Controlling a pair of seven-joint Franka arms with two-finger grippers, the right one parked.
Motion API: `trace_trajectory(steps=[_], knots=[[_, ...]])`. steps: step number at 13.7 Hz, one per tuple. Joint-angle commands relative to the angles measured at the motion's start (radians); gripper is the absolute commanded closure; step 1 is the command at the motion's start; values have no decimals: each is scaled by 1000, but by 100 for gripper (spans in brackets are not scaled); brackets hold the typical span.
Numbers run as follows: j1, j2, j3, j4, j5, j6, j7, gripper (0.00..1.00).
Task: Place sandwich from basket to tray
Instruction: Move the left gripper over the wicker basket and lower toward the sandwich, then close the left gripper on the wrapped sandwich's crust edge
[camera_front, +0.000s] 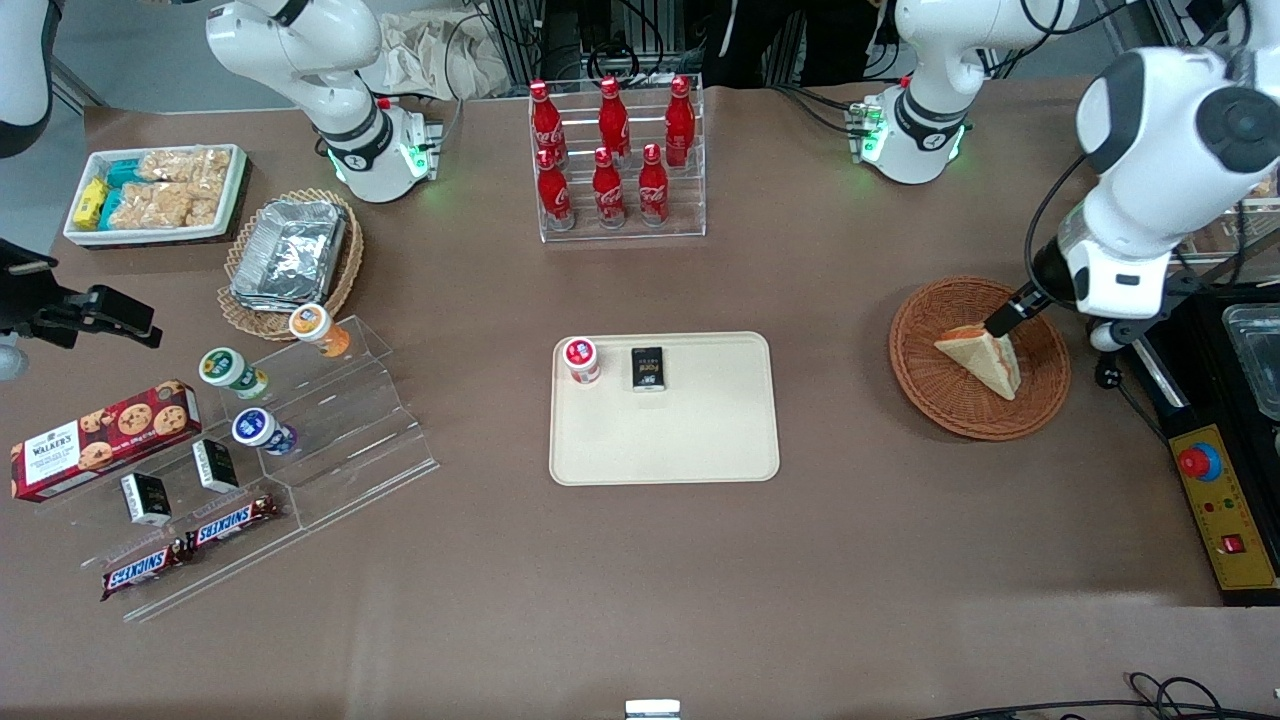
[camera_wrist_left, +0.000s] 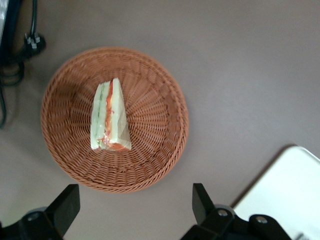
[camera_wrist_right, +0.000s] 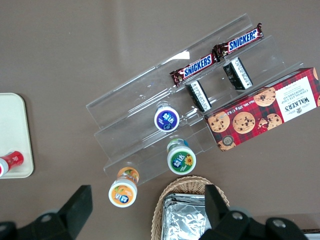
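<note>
Gripper (camera_wrist_left: 135, 207) above basket (camera_wrist_left: 155, 150), fingers (camera_wrist_left: 65, 205) apart; sandwich (camera_wrist_left: 110, 117) inside

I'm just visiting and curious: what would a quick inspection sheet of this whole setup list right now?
Surface: brown table.
Job's things: sandwich lies in the basket; tray holds a red-lidded cup and a dark packet.
Clutter: cola bottles, snack bars, cookie box.
Grippers: gripper open, above the basket.
Cables: black cable on the working arm.
Surroundings: control box beside the table.
</note>
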Motion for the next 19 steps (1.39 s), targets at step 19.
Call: trace_trajectory(steps=[19], knots=[[7, 163, 162, -344, 8, 482, -146, 0]])
